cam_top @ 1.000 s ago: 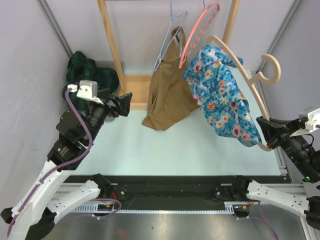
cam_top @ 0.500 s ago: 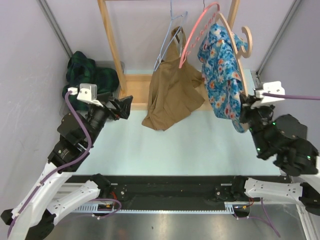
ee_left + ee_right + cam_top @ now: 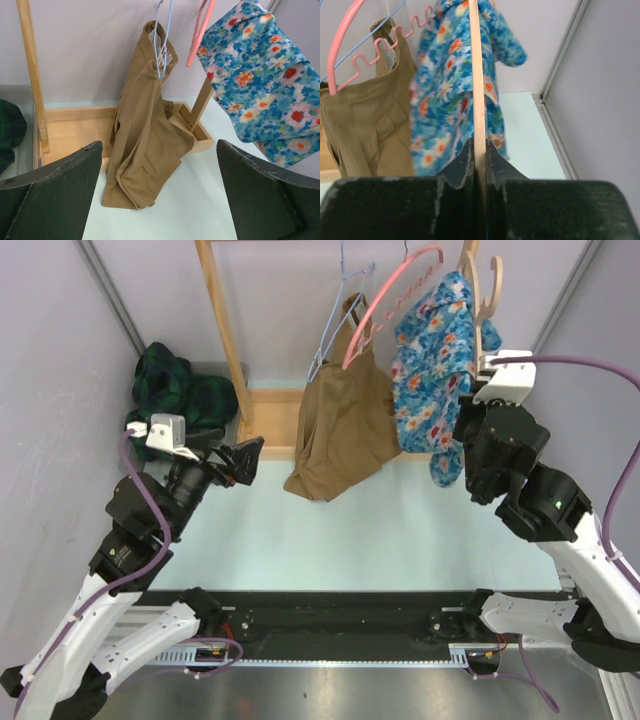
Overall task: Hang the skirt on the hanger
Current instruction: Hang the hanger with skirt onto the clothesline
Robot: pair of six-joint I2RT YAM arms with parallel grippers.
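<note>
**You are lifting the skirt-laden hanger up beside the rack.**
The wooden rack (image 3: 224, 335) is standing ahead of both arms. Your right arm is reaching high with its wrist tipped upward, so the floral skirt (image 3: 428, 350) is draping free beside the right gripper (image 3: 479, 150), which is pinching the wooden hanger (image 3: 476, 75) edge-on. Your left gripper (image 3: 246, 456) is waiting spread wide, holding nothing.

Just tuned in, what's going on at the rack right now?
The right claw is shut on the wooden hanger carrying the floral skirt, raised beside the pink hanger at the rack. Whether its hook is on the rail is out of view. The left claw hangs open and empty near the brown garment.
</note>
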